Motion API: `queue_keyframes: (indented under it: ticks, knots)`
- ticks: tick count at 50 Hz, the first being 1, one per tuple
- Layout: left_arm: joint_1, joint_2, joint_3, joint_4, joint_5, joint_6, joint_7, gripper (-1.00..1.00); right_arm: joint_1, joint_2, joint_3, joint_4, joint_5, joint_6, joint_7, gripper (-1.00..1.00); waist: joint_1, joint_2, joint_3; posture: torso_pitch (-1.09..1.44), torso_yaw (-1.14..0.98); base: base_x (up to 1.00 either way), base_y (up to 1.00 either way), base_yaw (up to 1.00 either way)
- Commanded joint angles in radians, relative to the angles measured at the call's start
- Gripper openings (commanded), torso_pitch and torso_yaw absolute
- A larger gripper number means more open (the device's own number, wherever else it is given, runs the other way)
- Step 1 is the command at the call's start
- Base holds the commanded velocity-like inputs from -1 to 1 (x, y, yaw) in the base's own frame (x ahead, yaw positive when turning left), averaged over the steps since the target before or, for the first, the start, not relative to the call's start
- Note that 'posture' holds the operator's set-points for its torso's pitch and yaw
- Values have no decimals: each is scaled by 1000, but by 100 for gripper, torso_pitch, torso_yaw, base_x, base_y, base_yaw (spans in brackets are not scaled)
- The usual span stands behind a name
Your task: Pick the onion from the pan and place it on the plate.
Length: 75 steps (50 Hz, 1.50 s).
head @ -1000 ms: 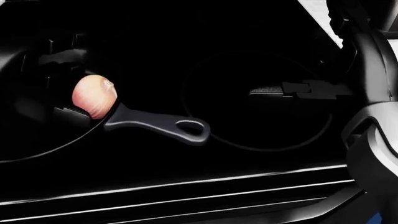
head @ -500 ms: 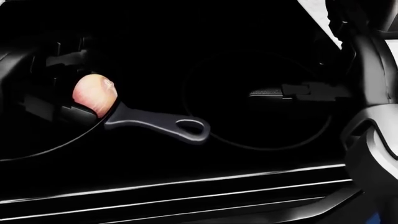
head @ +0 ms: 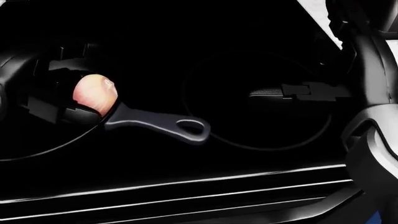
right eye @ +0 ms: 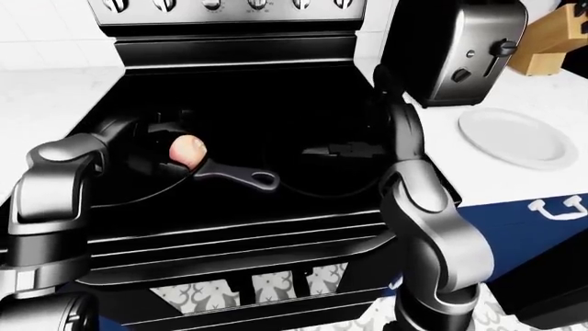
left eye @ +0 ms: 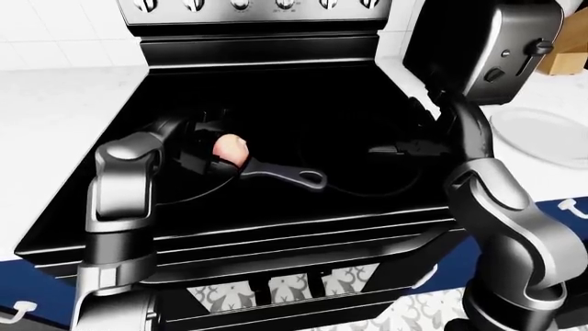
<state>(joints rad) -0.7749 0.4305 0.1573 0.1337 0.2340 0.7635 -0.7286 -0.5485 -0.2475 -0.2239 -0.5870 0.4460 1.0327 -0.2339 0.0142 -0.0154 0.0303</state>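
Left robot hand (head: 59, 93) has edged closer, fingers apart about onion (head: 94, 94); close squarely before lifting.

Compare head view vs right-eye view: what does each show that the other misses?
Only the head view: a close look at the onion beside the root of the pan handle, with the left hand's dark fingers around it; the grip itself is too dark to judge.
Only the right-eye view: the white plate on the counter at right, the toaster, a knife block, the stove knobs, and more of both arms.
Both: onion, pan handle, black stovetop, and the right hand hovering over the right burner ring.
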Motion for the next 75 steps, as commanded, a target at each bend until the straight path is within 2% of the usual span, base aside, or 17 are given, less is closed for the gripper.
queue_keyframes:
  ticks: [1, 6, 37, 43, 46, 75]
  knots:
    - [-31, 14, 15, -29, -3, -27, 8, 54, -23, -7, -6, -26, -3, -34, 2, 100, 0, 2, -25, 0, 0, 0, 0, 0]
    - [-30, 15, 14, -23, -3, -33, 14, 42, -22, -4, -6, -32, -3, -29, -1, 100, 0, 3, -25, 0, 0, 0, 0, 0]
    - [-15, 0, 6, 9, 30, -101, 47, 30, -11, 1, -5, -30, -13, -35, 7, 100, 1, 4, -25, 0, 0, 0, 0, 0]
    - [-14, 1, 9, 16, 32, -110, 54, 19, -15, 0, -4, -26, -15, -36, 9, 100, 1, 5, -26, 0, 0, 0, 0, 0]
    - [-22, 1, 13, 27, 30, -117, 65, 7, -14, -1, -4, -24, -16, -39, 11, 100, 1, 5, -26, 0, 0, 0, 0, 0]
    - [-30, 10, 27, 42, -11, -118, 126, -13, 5, 9, -2, -31, -28, -45, 18, 100, 0, 6, -29, 0, 0, 0, 0, 0]
